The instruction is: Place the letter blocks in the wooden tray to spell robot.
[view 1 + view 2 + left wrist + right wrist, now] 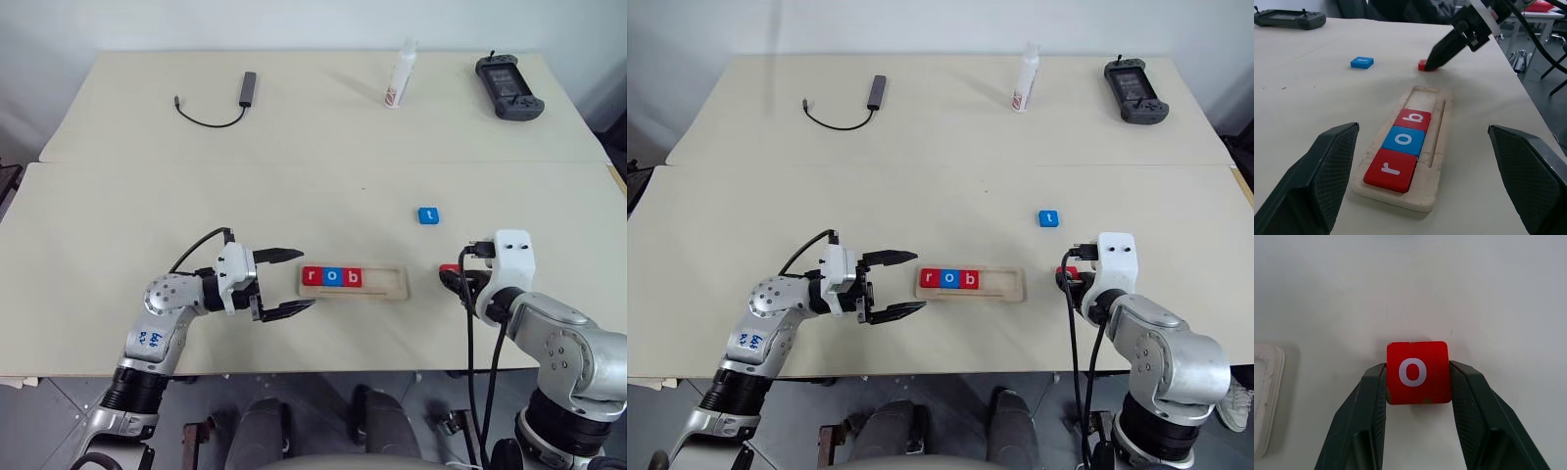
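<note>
Right wrist view: right pincer (1418, 382) holding red o block (1418, 372) by edges; could slip or twist; left pincer (284, 284) wide beside wooden tray (392, 286)

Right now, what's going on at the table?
The wooden tray holds three letter blocks, r, o and b. The right gripper is shut on the red o block beside the tray's open end. The blue t block lies loose further back. The left gripper hovers open at the tray's other end.
</note>
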Available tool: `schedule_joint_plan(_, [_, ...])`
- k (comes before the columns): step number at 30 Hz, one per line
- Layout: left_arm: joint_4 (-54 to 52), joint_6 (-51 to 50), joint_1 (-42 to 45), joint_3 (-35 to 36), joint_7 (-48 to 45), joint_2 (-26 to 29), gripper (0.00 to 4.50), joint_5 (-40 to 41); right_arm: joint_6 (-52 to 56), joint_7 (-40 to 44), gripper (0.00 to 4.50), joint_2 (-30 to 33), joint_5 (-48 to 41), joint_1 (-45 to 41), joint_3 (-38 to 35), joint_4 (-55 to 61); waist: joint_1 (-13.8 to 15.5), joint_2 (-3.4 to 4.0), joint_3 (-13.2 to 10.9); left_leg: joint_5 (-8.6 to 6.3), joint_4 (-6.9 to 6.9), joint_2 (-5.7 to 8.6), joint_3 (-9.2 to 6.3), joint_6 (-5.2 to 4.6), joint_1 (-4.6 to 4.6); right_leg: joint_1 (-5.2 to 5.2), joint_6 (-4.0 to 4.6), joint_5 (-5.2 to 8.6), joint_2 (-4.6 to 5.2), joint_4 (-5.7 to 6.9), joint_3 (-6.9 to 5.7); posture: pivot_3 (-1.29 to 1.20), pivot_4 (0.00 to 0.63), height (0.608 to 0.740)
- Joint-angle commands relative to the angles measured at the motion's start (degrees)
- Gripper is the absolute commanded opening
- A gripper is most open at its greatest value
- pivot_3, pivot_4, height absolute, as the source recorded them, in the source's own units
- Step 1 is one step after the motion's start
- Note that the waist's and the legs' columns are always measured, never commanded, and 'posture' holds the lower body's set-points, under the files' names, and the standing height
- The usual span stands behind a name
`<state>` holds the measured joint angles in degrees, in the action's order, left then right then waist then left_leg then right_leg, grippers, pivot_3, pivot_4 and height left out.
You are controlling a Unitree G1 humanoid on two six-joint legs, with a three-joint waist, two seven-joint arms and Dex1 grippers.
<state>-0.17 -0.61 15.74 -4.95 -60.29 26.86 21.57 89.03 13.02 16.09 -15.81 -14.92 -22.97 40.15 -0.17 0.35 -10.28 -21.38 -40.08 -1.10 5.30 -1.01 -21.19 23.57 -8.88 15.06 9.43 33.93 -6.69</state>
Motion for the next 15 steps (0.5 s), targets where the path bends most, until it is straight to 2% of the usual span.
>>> schedule_joint_plan(1, [-0.9,0.99,0.89,0.64,-0.33,0.2,4.5,0.02,-0.22,2.61,2.8,3.39,-1.63,0.15,-1.17,0.95,-0.01,0.0,0.0,0.0,0.0,0.0,0.0,0.0,0.0,0.0,0.0,0.0,0.0,0.0,0.0,0.0,0.15,0.74])
schedule_joint_plan(4, [-1.36,1.06,0.58,1.09,-0.13,0.52,4.5,0.11,-3.38,7.81,3.8,10.7,-4.04,-0.03,-1.1,-1.39,0.08,-0.01,0.0,-0.01,0.0,0.04,-0.01,-0.02,-0.01,-0.01,0.0,0.0,0.01,-0.03,0.02,0.0,0.15,0.74])
schedule_joint_plan(6, [-2.04,0.99,0.08,1.37,0.09,0.77,4.5,0.19,-10.36,14.8,4.46,18.6,-5.84,0.99,0.78,-4.04,0.01,0.0,0.0,-0.01,0.02,0.04,-0.01,-0.03,-0.02,-0.01,0.0,0.0,0.01,-0.06,0.02,0.0,0.15,0.74])
schedule_joint_plan(7, [-2.29,0.97,-0.13,1.51,0.14,0.89,4.5,0.24,-13.79,17.97,4.46,21.96,-6.52,1.6,1.86,-5.23,0.0,0.0,0.0,-0.02,0.04,0.03,-0.01,-0.03,0.0,-0.01,0.0,0.0,0.01,-0.06,0.01,0.0,0.15,0.74])
schedule_joint_plan(9, [-3.24,0.96,-0.71,1.83,0.27,1.14,4.5,0.53,-31.37,33.39,4.46,34.27,-4.64,5.39,6.9,-10.15,0.02,0.0,0.0,-0.02,0.05,0.03,-0.01,-0.04,0.0,-0.02,0.0,0.0,0.0,-0.1,0.0,0.0,0.15,0.74])
schedule_joint_plan(11, [-4.4,0.6,-1.23,1.94,0.02,1.41,4.5,1.11,-48.42,45.62,4.46,41.69,-2.36,6.96,10.68,-17.76,-0.02,-0.05,-0.03,-0.03,0.09,0.06,0.0,-0.05,0.02,-0.05,-0.01,0.0,0.0,-0.16,0.02,0.0,0.15,0.74])
schedule_joint_plan(15, [-5.74,-0.18,-1.71,1.93,-1.35,1.94,4.5,2.16,-65.06,55.3,4.46,46.04,0.64,3.49,16.86,-31.07,-0.13,-0.2,-0.05,-0.03,0.03,0.03,0.02,-0.06,0.11,-0.17,-0.05,-0.03,0.01,-0.18,0.01,0.0,0.15,0.74])
